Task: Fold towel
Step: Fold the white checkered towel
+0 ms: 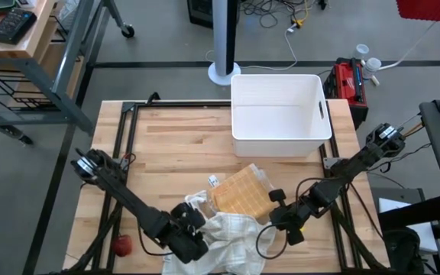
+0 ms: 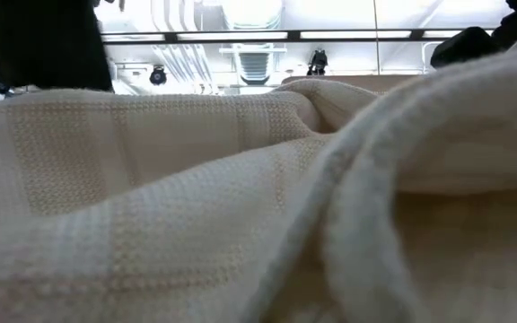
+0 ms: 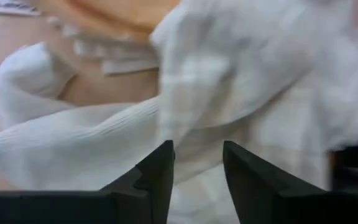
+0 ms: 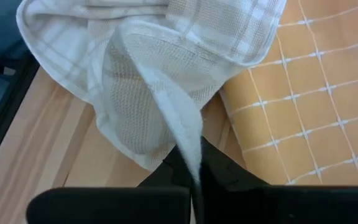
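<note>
A white checked towel [image 1: 224,237] lies crumpled at the table's near edge and fills the low view [image 2: 240,206]. Its far part overlaps the edge of a folded orange towel [image 1: 243,191]. My left gripper [image 3: 197,163] stands open over the white towel's left part [image 3: 241,81], slanting down, with cloth showing through the gap between its fingers. Whether it touches the cloth I cannot tell. My right gripper [image 4: 191,177] is at the towel's right side [image 1: 275,220], shut on the cloth. My right gripper pinches a raised fold of the white towel [image 4: 188,146] between its two fingers. It comes slanting down from the table's right side. The fold runs up as a ridge into the fingers, while the rest of the towel lies on the table and on the orange towel [image 4: 303,106].
A white bin [image 1: 281,114] stands at the far right of the table. A small red object [image 1: 121,244] lies near the front left corner. Bare wood [image 1: 174,145] stretches across the table's far left.
</note>
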You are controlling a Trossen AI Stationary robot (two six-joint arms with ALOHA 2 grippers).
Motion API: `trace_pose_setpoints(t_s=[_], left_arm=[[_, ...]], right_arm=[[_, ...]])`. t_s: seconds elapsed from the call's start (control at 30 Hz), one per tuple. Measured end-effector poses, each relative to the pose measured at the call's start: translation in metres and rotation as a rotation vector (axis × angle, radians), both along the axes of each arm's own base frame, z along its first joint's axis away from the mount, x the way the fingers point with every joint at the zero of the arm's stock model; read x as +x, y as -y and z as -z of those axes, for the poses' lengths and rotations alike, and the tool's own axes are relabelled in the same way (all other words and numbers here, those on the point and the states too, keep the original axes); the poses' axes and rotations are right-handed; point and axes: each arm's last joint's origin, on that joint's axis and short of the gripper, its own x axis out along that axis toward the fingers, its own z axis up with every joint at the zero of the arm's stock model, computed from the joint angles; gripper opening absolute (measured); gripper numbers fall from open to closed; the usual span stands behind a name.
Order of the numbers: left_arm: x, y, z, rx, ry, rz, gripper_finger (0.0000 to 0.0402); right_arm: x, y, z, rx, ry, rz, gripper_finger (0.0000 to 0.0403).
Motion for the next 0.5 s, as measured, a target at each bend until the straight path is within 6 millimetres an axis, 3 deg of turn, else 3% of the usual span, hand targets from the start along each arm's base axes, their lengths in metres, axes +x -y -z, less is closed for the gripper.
trace_pose_setpoints(t_s=[0.33,0.43,0.5], left_arm=[[0.001,-0.006,0.051,0.110,-0.169,-0.017,0.0139],[0.004,-0.004,0.055,0.102,-0.172,-0.030,0.0101],[0.005,0.000,0.052,0.105,-0.168,-0.008,0.0052]], right_arm=[[0.000,0.000,0.000,-0.001,0.003,-0.004,0.0000],[0.000,0.000,0.000,-0.011,0.007,-0.019,0.0000],[-0.001,0.000,0.000,-0.019,0.004,-0.027,0.0000]])
